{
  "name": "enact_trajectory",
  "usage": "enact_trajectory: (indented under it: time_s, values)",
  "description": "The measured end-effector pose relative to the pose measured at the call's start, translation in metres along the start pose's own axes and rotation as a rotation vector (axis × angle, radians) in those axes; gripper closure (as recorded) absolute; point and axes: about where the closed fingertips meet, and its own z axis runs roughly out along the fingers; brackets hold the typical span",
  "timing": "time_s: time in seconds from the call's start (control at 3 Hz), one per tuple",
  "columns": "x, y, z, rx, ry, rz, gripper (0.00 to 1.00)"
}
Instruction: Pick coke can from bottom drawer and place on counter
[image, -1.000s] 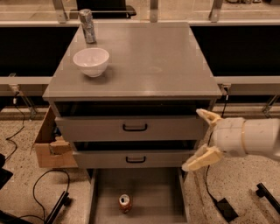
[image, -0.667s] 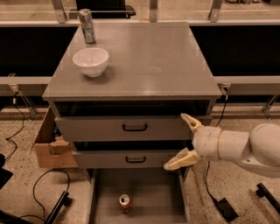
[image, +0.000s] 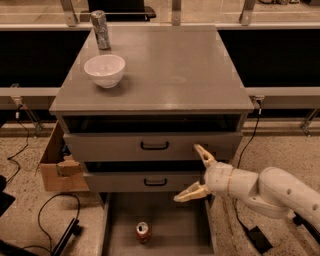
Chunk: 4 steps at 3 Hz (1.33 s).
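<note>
The coke can (image: 143, 232), small and red with a silver top, stands upright on the floor of the open bottom drawer (image: 175, 225), left of its middle and near the front. My gripper (image: 196, 172) is open and empty, its cream fingers (image: 204, 155) spread wide. It hangs in front of the middle drawer's right end, above and to the right of the can. The counter (image: 170, 70) is the grey cabinet top.
A white bowl (image: 104, 70) and a taller silver-grey can (image: 100, 30) stand on the counter's back left. The two upper drawers have black handles (image: 154, 146). A cardboard box (image: 57, 165) and cables lie on the floor at the left.
My gripper and arm have moved left and down, from beside the cabinet's right edge to in front of the middle drawer, closer to the can. The can has not moved.
</note>
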Motion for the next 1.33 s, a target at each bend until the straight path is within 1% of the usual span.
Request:
enact_trajectory:
  time_s: [0.33,0.67,1.0,1.33]
  values:
    - [0.048,0.023,0.02,-0.042,-0.031,0.084,0.0]
    - [0.074,0.035,0.042,-0.086,-0.034,0.166,0.0]
    - [0.076,0.037,0.045,-0.093,-0.034,0.174,0.0]
    - [0.093,0.049,0.062,-0.142,0.008,0.155,0.0]
